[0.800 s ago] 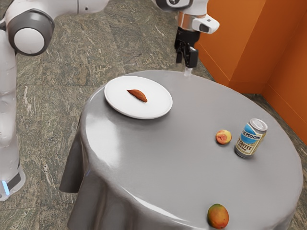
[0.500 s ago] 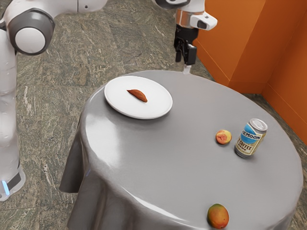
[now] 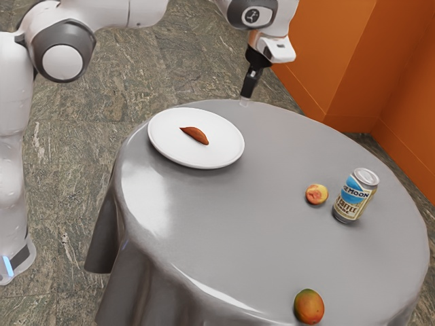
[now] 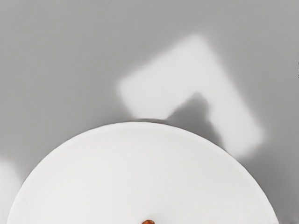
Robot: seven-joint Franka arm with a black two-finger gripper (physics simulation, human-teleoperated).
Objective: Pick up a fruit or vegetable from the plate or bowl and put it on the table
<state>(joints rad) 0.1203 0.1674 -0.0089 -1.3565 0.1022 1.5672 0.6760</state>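
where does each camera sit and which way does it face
Exterior view: beside the arm, looking down across the table; the arm comes in from the view's upper left, jaws at its end.
Wrist view: on the arm's end, looking down at part of the plate and the table around it.
Both share: table, plate and, on the plate, the brown food, just its tip in the wrist view.

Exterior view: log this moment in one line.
brown tapered vegetable on round white plate | black metal-and-plastic hand apart from vegetable | pick not yet made
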